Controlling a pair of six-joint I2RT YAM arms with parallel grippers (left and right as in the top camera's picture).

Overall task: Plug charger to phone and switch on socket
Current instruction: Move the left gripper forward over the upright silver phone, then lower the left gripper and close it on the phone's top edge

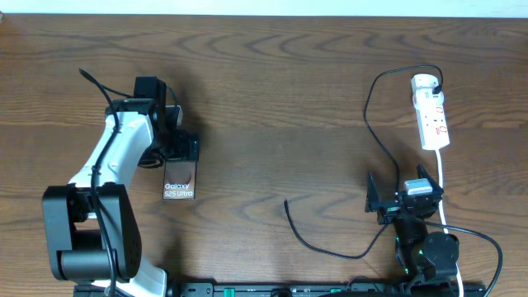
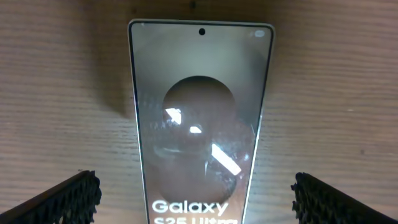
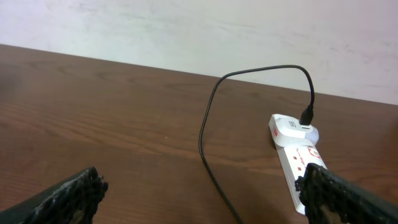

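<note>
The phone (image 1: 179,180) lies flat on the table at the left, its glossy bronze face with white "Galaxy" lettering up; it fills the left wrist view (image 2: 200,118). My left gripper (image 1: 180,150) is open above the phone's far end, one finger on each side of it (image 2: 198,194). The charger cable (image 1: 373,132) runs from the socket's adapter down the table to a loose tip (image 1: 286,202). The white socket (image 1: 431,111) lies at the far right and shows in the right wrist view (image 3: 297,155). My right gripper (image 1: 388,200) is open and empty near the front edge (image 3: 202,193).
A white cord (image 1: 444,186) runs from the socket toward my right arm. The table (image 1: 272,91) is dark brown wood. A pale wall (image 3: 186,31) stands beyond its far edge.
</note>
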